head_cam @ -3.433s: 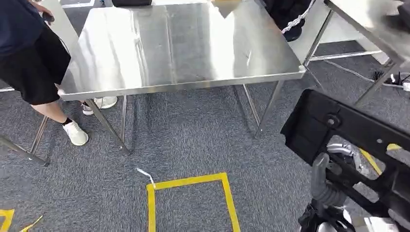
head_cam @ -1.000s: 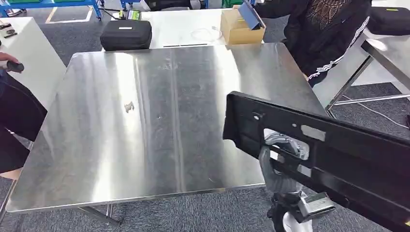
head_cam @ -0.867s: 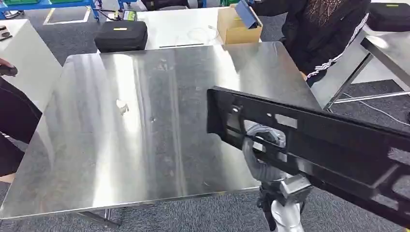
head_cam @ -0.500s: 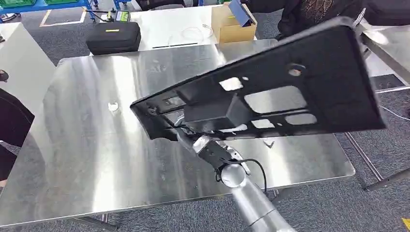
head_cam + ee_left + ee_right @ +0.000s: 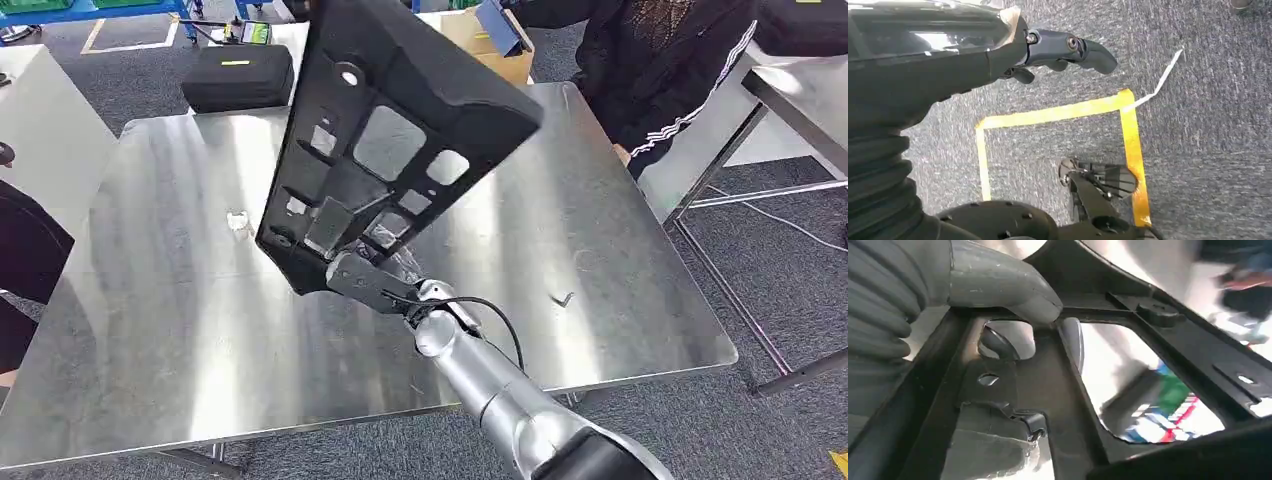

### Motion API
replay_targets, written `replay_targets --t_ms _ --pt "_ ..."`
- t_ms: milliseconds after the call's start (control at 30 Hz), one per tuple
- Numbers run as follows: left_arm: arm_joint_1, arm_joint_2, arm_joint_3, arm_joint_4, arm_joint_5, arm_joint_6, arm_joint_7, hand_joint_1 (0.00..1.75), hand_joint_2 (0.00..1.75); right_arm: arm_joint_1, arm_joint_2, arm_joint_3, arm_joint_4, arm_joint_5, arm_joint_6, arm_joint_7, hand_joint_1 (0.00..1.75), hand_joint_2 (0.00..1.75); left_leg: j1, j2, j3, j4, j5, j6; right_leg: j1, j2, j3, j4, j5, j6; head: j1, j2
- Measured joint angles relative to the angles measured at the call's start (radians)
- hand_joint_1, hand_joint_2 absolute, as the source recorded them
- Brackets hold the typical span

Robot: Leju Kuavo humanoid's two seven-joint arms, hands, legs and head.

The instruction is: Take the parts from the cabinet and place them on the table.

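At the far left of the head view, part of a person in dark clothing [image 5: 25,260] is seen beside the steel table [image 5: 150,330]. A small pale scrap [image 5: 237,221] lies on the table's left half. Behind the table's far left corner, a black case [image 5: 238,76] rests on a white surface.

Over the middle of the table, a large black part [image 5: 400,110] with cut-out windows is held up in the air, tilted steeply, its lower end nearest the robot and its upper end reaching past the table's far edge. The part is gripped at its lower end by the right robot hand [image 5: 365,280], which is carried on the silver right arm [image 5: 490,390] coming in from below. In the right wrist view, the thick grey thumb [image 5: 998,285] is seen pressed against a rib of the part [image 5: 1058,390], with a finger passed through one of the openings, so the hand is closed on the part.

The left robot hand [image 5: 1048,50] is seen in the left wrist view above grey carpet [image 5: 1208,150] marked with yellow tape [image 5: 1128,135]; nothing is held, and its dark fingers are only loosely bent and apart.

Further right on the table, a small dark mark [image 5: 565,298] is visible. Behind the far edge, a cardboard box [image 5: 500,45] is seen, and at the table's far right corner a person in a black jacket with white stripes [image 5: 660,70]. Another steel table [image 5: 800,100] stands at the right edge.
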Motion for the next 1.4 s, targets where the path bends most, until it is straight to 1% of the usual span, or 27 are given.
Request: replay_targets --t_ms 100,167,233,267,333,433,600,633,700,800,900,1067,1133,1233,1400 --pt "0.001 0.005 -0.005 0.002 -0.012 0.001 0.002 0.0 1.75 -0.044 0.005 0.025 0.057 0.007 -0.077 0.042 1.75 1.75 0.0 0.0 0.0 0.0 0.0 0.0 0.0 0.0 0.0 -0.001 0.0 0.0 0.0 0.0" --pt "0.0 0.009 -0.008 0.002 -0.015 0.004 0.005 0.0 1.75 -0.074 0.006 0.032 0.09 0.018 -0.109 0.072 1.75 1.75 0.0 0.001 0.0 0.0 0.0 0.0 0.0 0.0 0.001 -0.002 0.0 0.0 0.0 0.0" --pt "0.001 0.012 -0.008 0.003 -0.023 0.005 0.005 0.0 1.75 -0.101 0.005 0.037 0.119 0.053 -0.139 0.119 1.75 1.75 0.0 0.001 0.0 0.0 0.0 0.0 0.0 0.0 0.001 -0.002 0.0 0.0 0.0 0.0" --pt "0.001 0.014 -0.009 0.005 -0.026 0.006 0.005 0.0 1.75 -0.122 0.002 0.046 0.139 0.086 -0.159 0.158 1.75 1.75 0.0 0.001 0.0 0.0 0.0 0.0 0.0 0.0 0.001 -0.003 0.0 0.0 0.0 0.0" --pt "0.001 0.016 -0.009 0.005 -0.03 0.013 0.006 0.0 1.75 -0.148 -0.007 0.054 0.163 0.13 -0.191 0.205 1.75 1.75 0.0 0.0 0.0 0.0 0.0 0.0 0.0 0.0 0.001 -0.003 0.0 0.0 0.0 0.0" --pt "0.002 0.018 -0.009 0.006 -0.034 0.016 0.01 0.0 1.75 -0.183 -0.029 0.069 0.19 0.189 -0.234 0.246 1.75 1.75 0.0 0.001 0.0 0.0 0.0 0.0 0.0 0.0 0.002 -0.004 0.0 0.0 0.0 0.0" --pt "0.002 0.02 -0.008 0.007 -0.036 0.021 0.01 0.0 1.75 -0.219 -0.061 0.077 0.207 0.263 -0.299 0.293 1.75 1.75 0.0 0.0 0.0 0.0 0.0 0.0 0.0 0.0 0.002 -0.004 0.0 0.0 0.0 0.0" --pt "0.003 0.02 -0.008 0.007 -0.039 0.023 0.01 0.0 1.75 -0.227 -0.074 0.077 0.211 0.286 -0.32 0.312 1.75 1.75 0.0 0.0 0.0 0.0 0.0 0.0 0.0 0.0 0.002 -0.004 0.0 0.0 0.0 0.0" --pt "0.004 0.022 -0.008 0.007 -0.044 0.025 0.01 0.0 1.75 -0.245 -0.093 0.078 0.215 0.309 -0.336 0.334 1.75 1.75 0.0 0.0 0.0 0.0 0.0 0.0 0.0 0.0 0.002 -0.005 0.0 0.0 0.0 0.0" --pt "0.004 0.024 -0.008 0.008 -0.05 0.026 0.008 0.0 1.75 -0.273 -0.126 0.078 0.222 0.359 -0.372 0.383 1.75 1.75 0.0 0.0 0.0 0.0 0.0 0.0 0.0 0.0 0.002 -0.005 0.0 0.0 0.0 0.0" --pt "0.006 0.027 -0.008 0.008 -0.057 0.029 0.008 0.0 1.75 -0.306 -0.175 0.076 0.227 0.4 -0.385 0.424 1.75 1.75 0.0 -0.002 -0.002 0.0 0.0 0.0 0.0 -0.001 0.002 -0.007 0.001 0.001 0.001 0.0" --pt "0.007 0.031 -0.008 0.009 -0.058 0.031 0.013 0.0 1.75 -0.34 -0.248 0.076 0.239 0.476 -0.382 0.487 1.75 1.75 0.001 -0.002 -0.003 0.0 0.0 0.0 0.001 -0.001 0.002 -0.009 0.001 0.001 0.0 0.0" --pt "0.007 0.033 -0.007 0.01 -0.06 0.031 0.019 0.0 1.75 -0.343 -0.274 0.076 0.243 0.495 -0.37 0.5 1.75 1.75 0.001 -0.002 -0.003 -0.001 0.0 0.0 0.001 -0.001 0.002 -0.011 0.001 0.001 0.0 0.0" --pt "0.007 0.035 -0.007 0.011 -0.063 0.031 0.022 0.0 1.75 -0.343 -0.305 0.076 0.25 0.507 -0.364 0.503 1.75 1.75 0.001 -0.002 -0.004 -0.002 0.0 0.0 0.001 -0.001 0.003 -0.012 0.001 0.001 0.0 0.0" --pt "0.007 0.037 -0.007 0.014 -0.063 0.033 0.024 0.0 1.75 -0.343 -0.327 0.076 0.255 0.518 -0.353 0.507 1.75 1.75 0.0 -0.002 -0.005 -0.003 0.0 0.0 0.001 -0.001 0.003 -0.015 0.001 0.001 0.0 0.0"
